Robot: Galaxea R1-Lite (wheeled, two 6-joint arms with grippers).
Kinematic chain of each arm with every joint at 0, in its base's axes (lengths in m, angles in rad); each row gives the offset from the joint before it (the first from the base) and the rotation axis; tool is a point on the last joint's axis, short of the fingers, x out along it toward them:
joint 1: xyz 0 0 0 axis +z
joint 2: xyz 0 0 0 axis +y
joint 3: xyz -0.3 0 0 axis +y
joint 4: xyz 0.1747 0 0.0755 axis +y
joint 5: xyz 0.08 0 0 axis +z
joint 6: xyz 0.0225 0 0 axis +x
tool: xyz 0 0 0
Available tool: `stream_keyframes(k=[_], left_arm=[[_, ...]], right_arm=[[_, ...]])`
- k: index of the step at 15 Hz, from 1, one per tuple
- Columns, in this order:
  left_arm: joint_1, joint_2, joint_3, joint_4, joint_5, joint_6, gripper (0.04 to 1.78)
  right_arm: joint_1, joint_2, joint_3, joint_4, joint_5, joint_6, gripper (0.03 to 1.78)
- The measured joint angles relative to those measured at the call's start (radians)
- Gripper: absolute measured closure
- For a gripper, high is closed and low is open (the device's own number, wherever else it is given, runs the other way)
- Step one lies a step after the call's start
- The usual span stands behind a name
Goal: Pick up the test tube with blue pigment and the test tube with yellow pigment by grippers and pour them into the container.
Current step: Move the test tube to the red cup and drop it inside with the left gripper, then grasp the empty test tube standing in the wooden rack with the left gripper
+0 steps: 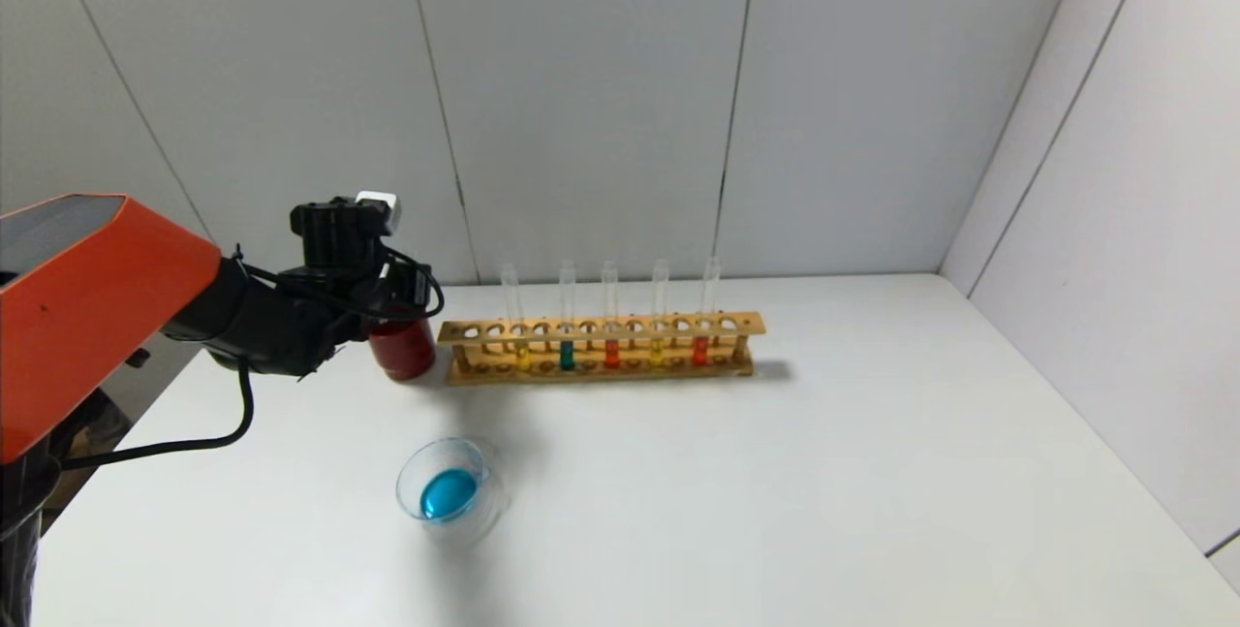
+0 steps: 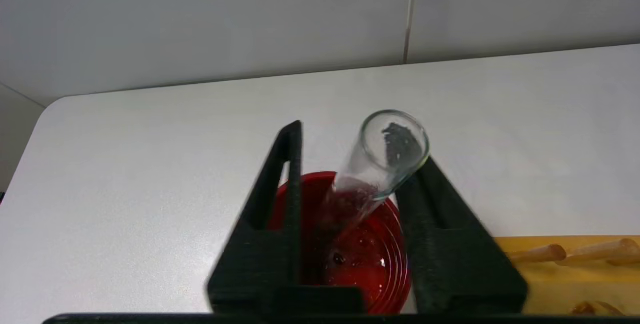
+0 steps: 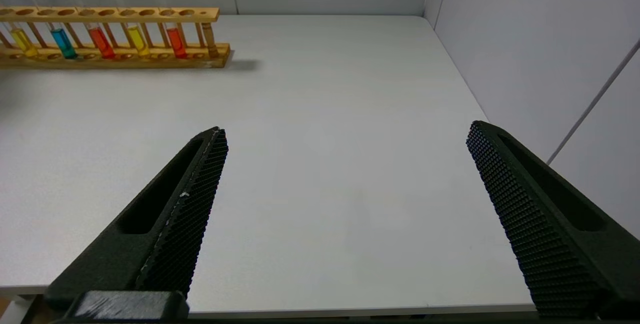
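Observation:
My left gripper (image 1: 392, 309) hangs over the dark red cup (image 1: 402, 348) at the rack's left end. In the left wrist view the gripper (image 2: 360, 144) is open, its jaws apart. An empty clear tube (image 2: 385, 158) stands tilted in the cup (image 2: 370, 259) and leans on one finger. The glass container (image 1: 450, 489) near the table's front holds bright blue liquid. One tube with bright blue liquid shows. Two yellow tubes (image 1: 523, 356) (image 1: 657, 351) stand in the rack. My right gripper (image 3: 348, 131) is open and empty over bare table, out of the head view.
The wooden rack (image 1: 601, 327) at the back also holds the bright blue tube (image 1: 567, 356) and two orange-red tubes (image 1: 611, 353) (image 1: 700, 350). It also shows in the right wrist view (image 3: 110, 58). Walls close the back and right.

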Motion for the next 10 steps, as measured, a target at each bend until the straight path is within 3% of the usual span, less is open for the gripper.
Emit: stream_keyframes(k=[3, 6, 10], left_arm=[[0.000, 0.004, -0.009, 0.007, 0.000, 0.002, 0.59], [0.000, -0.016, -0.010, 0.014, 0.001, 0.005, 0.22], [-0.001, -0.128, -0.009, 0.121, 0.001, 0.008, 0.07]], right_arm=[[0.000, 0.000, 0.000, 0.000, 0.001, 0.000, 0.06], [0.000, 0.000, 0.000, 0.000, 0.000, 0.000, 0.06], [0.000, 0.000, 0.000, 0.000, 0.000, 0.000, 0.06]])
